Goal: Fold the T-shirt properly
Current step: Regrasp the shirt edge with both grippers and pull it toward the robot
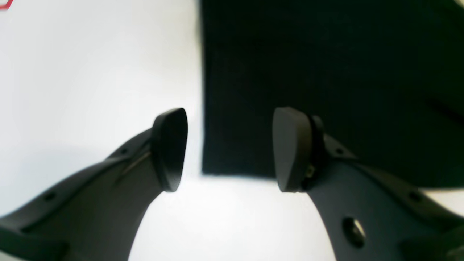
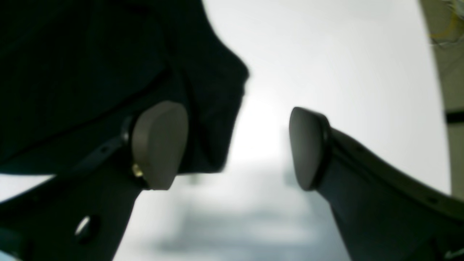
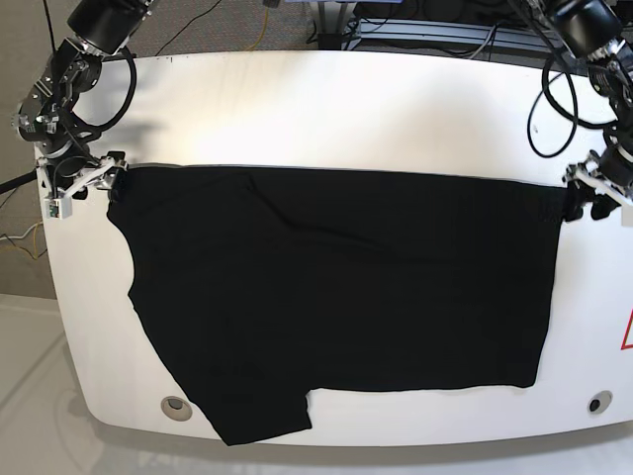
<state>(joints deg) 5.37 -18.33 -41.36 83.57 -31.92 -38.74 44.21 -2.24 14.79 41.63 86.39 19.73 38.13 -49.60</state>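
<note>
The black T-shirt (image 3: 336, 297) lies spread flat on the white table (image 3: 346, 109), its straight top edge running between the two grippers. My left gripper (image 1: 230, 148) is open at the shirt's upper right corner. In the left wrist view that corner of the T-shirt (image 1: 290, 72) lies between and under the fingers (image 1: 169, 148), with nothing clamped. In the base view the left gripper (image 3: 577, 201) sits at the cloth's edge. My right gripper (image 2: 233, 146) is wide open at the upper left corner, one pad (image 2: 159, 145) over the T-shirt (image 2: 90, 72). In the base view the right gripper (image 3: 107, 183) hovers above that corner.
A sleeve (image 3: 257, 416) hangs toward the table's front edge. Two round holes (image 3: 176, 404) sit near the front corners. A red marking (image 3: 628, 332) shows at the right edge. Cables and a frame (image 3: 425, 25) stand behind the table.
</note>
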